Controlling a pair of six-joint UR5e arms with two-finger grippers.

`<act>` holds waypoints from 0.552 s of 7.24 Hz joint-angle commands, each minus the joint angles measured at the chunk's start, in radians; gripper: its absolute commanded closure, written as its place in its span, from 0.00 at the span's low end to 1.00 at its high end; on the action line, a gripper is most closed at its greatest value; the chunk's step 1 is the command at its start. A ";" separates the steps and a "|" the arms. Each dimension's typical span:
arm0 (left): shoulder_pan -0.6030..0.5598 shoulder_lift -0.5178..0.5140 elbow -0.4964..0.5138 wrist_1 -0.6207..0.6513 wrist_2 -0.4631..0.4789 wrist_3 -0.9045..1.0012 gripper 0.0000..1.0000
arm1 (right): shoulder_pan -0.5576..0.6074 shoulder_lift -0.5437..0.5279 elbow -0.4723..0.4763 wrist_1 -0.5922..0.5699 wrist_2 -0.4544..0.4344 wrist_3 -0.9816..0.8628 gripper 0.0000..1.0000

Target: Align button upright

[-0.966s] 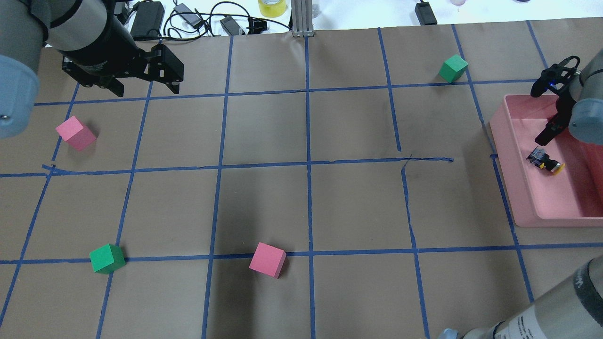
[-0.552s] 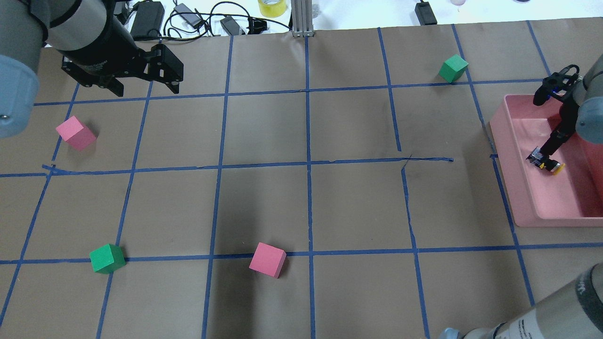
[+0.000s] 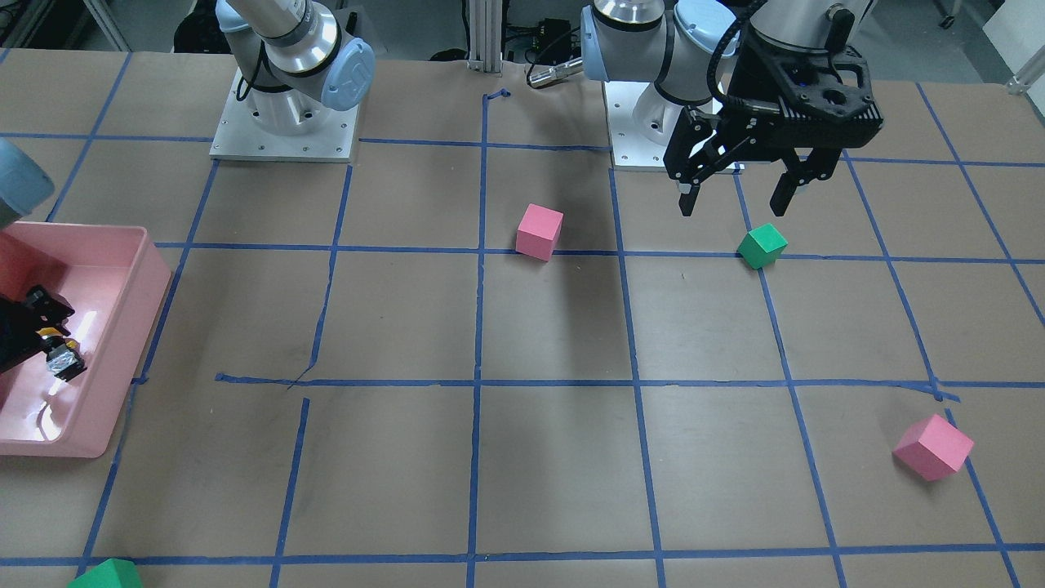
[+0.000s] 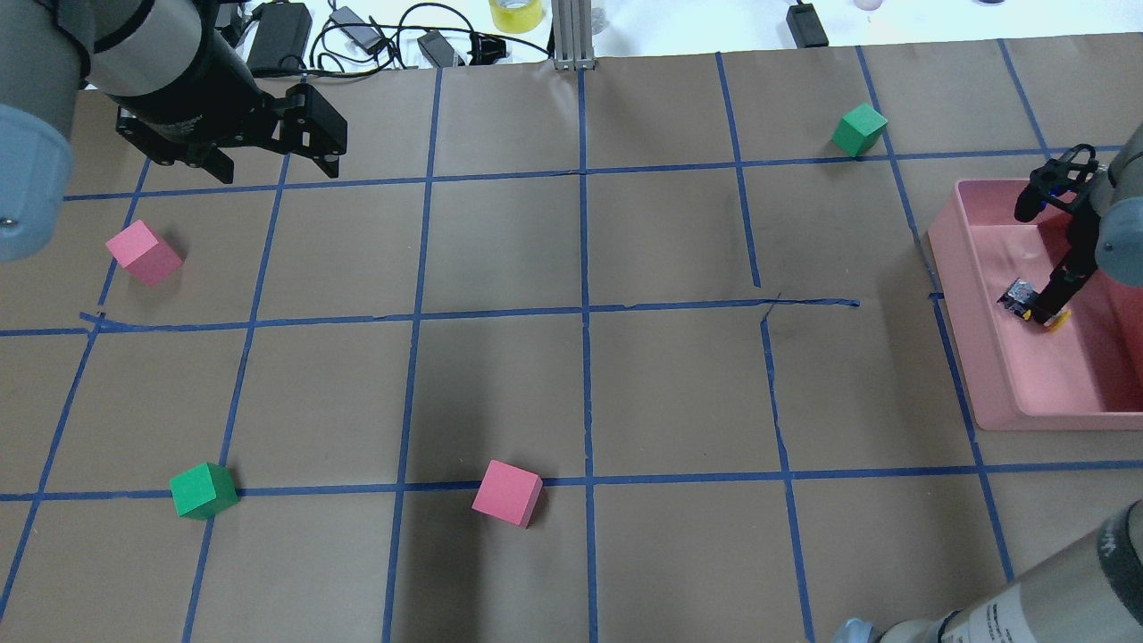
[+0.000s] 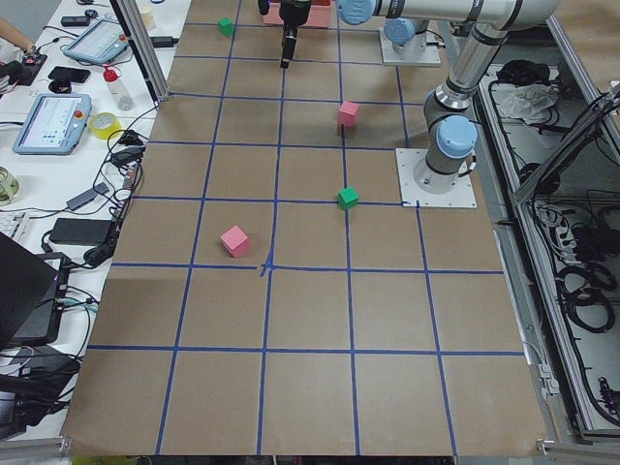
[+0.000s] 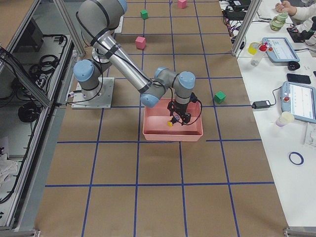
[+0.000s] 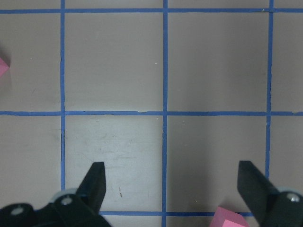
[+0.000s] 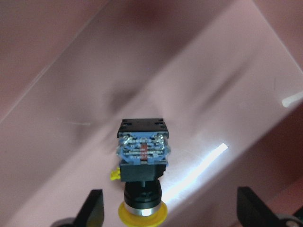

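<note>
Change: my right hand [image 8: 169, 208] has come down over the button [image 8: 142, 161] lying sideways in the pink bin [image 4: 978, 313], fingers apart, astride it.
Meaning: grasp next.
Left hand [image 3: 732, 196]: apart, idle.

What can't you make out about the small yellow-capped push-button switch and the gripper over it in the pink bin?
- Yellow-capped push-button switch: overhead, the right gripper covers its middle; any contact is unclear.
- Its cap is cut off by the right wrist view's bottom edge.
- Front-facing view: the gripper is cut off at the left edge.
- Exterior right view: switch too small.

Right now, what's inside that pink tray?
Only the button, lying on its side on the pink tray floor, with the right tool open over it. The arm hides part of the tray.
</note>
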 commanded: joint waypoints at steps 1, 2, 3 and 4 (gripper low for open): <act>0.000 0.000 0.000 0.000 0.001 0.000 0.00 | -0.005 0.001 0.017 0.002 -0.017 -0.011 0.00; 0.000 0.000 0.000 0.000 0.002 0.000 0.00 | -0.020 0.001 0.041 0.000 -0.023 -0.012 0.00; 0.000 0.000 0.000 0.000 0.002 0.000 0.00 | -0.024 0.003 0.046 0.002 -0.024 -0.023 0.00; 0.000 0.000 0.000 0.000 0.002 0.000 0.00 | -0.025 0.007 0.046 0.000 -0.025 -0.040 0.00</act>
